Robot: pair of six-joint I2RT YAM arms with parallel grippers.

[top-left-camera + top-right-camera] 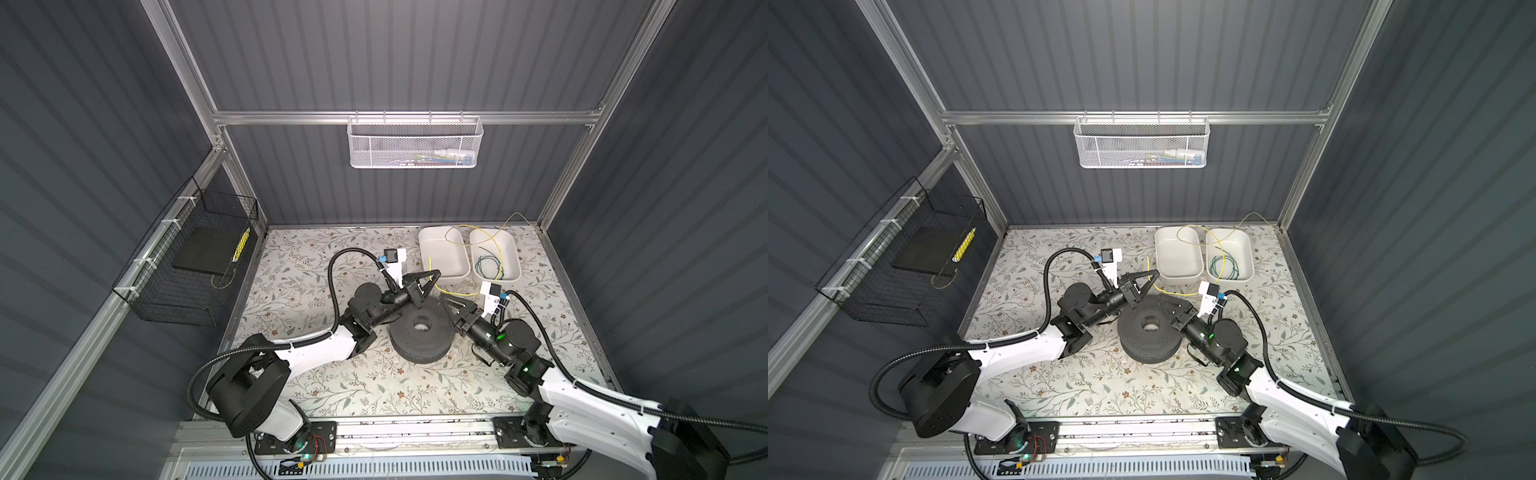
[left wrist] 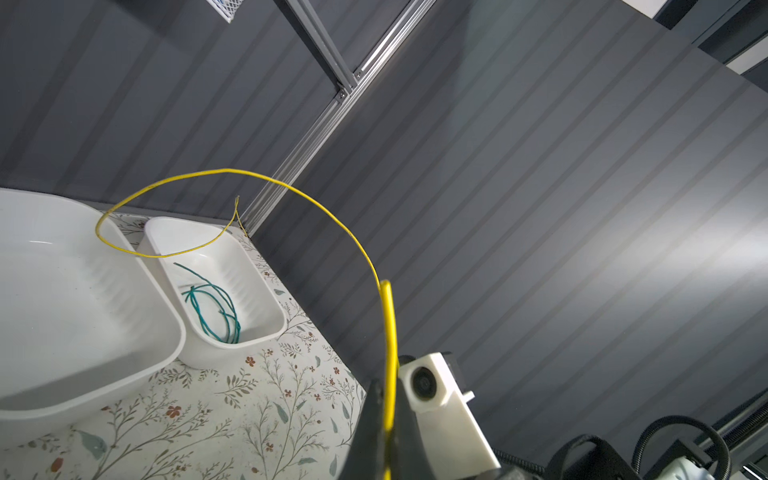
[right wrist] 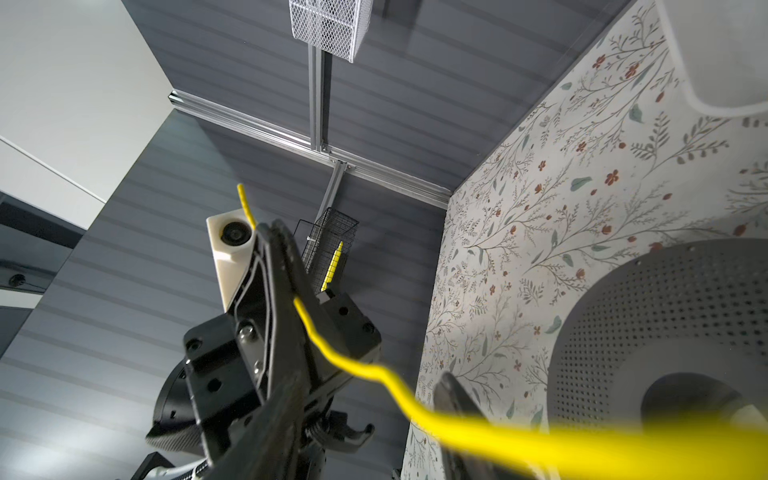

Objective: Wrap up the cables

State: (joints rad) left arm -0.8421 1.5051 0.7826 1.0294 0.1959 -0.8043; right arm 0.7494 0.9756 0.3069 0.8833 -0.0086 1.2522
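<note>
The cable is a thin yellow wire (image 1: pixel 461 294) (image 1: pixel 1177 294). It rises in a springy loop (image 2: pixel 291 191) over two white trays at the back right. My left gripper (image 1: pixel 435 273) (image 1: pixel 1155 273) (image 2: pixel 384 384) is shut on the wire near one end, just behind a black perforated spool (image 1: pixel 419 336) (image 1: pixel 1150 332) (image 3: pixel 665 311). A short tail sticks out past its tips. My right gripper (image 1: pixel 451 303) (image 1: pixel 1169 305) hovers at the spool's right rear edge. In the right wrist view the wire (image 3: pixel 519 440) runs between its spread fingers (image 3: pixel 455 399), so it is open.
The nearer white tray (image 1: pixel 440 257) is empty. The tray beside it (image 1: pixel 515 270) holds a coiled green wire (image 1: pixel 490 264) (image 2: pixel 216 307). A black wire basket (image 1: pixel 187 270) hangs on the left wall and a white mesh basket (image 1: pixel 415 141) on the back rail.
</note>
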